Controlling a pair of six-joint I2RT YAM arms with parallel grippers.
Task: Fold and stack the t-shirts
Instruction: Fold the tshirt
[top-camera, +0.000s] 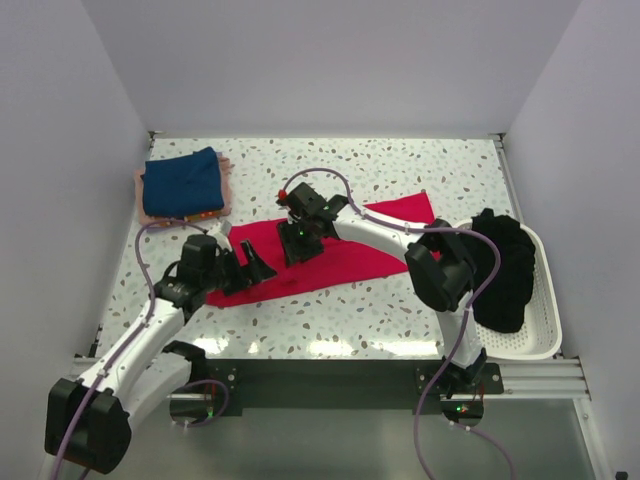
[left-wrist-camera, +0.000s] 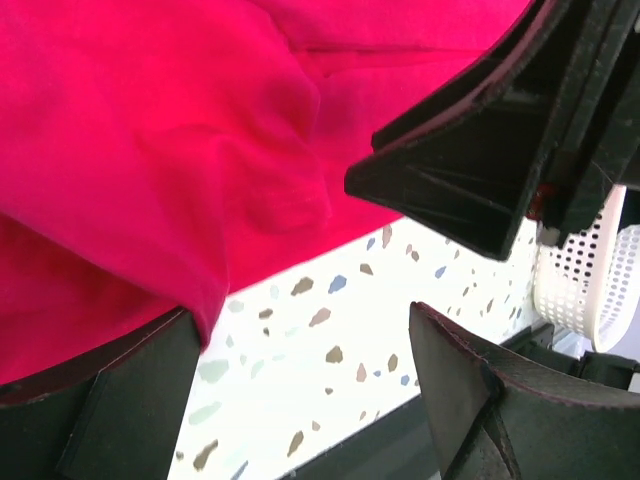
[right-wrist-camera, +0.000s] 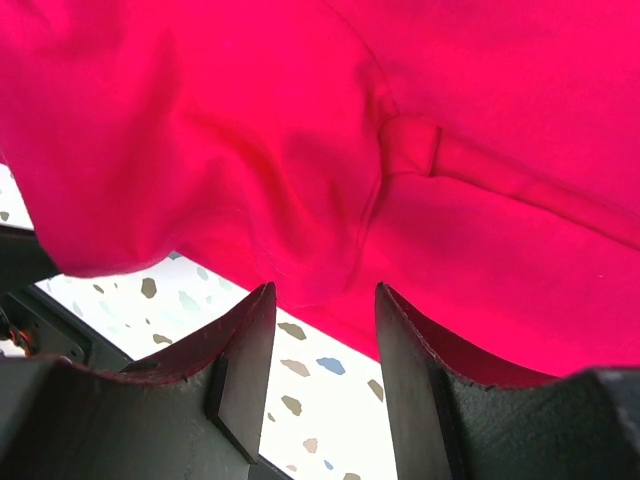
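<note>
Down at the bottom edge of the overhead view sit the two arm bases, and both arms reach in over the speckled worktop (top-camera: 400, 170). Spread across the middle lies the red t-shirt (top-camera: 350, 255), running from the left claw (top-camera: 252, 268) up toward the far right. That left claw sits at the shirt's near-left end. The right claw (top-camera: 298, 250) hangs over the middle of the cloth, pointing down onto it. Back left, a folded navy t-shirt (top-camera: 182, 180) rests on a pink t-shirt (top-camera: 228, 175). Off to the right, black t-shirts (top-camera: 505, 265) are heaped in the white basket (top-camera: 545, 320).

Over to the left wrist view: the left claw (left-wrist-camera: 300, 315) is spread wide, with bare worktop (left-wrist-camera: 320, 370) showing between its fingers. The red t-shirt (left-wrist-camera: 150, 150) fills the upper left, its rumpled edge lying over the tip of the left-hand finger (left-wrist-camera: 120, 390). Nothing is pinched. The basket (left-wrist-camera: 580, 280) peeks in at the right.

Now the right wrist view: the right claw (right-wrist-camera: 326, 295) stands partly open, a narrower gap than its neighbour's. The red t-shirt (right-wrist-camera: 400, 150), seam and all, bunches right at the fingertips. Only worktop (right-wrist-camera: 310, 390) shows lower down between the fingers, with no cloth gripped there.
</note>
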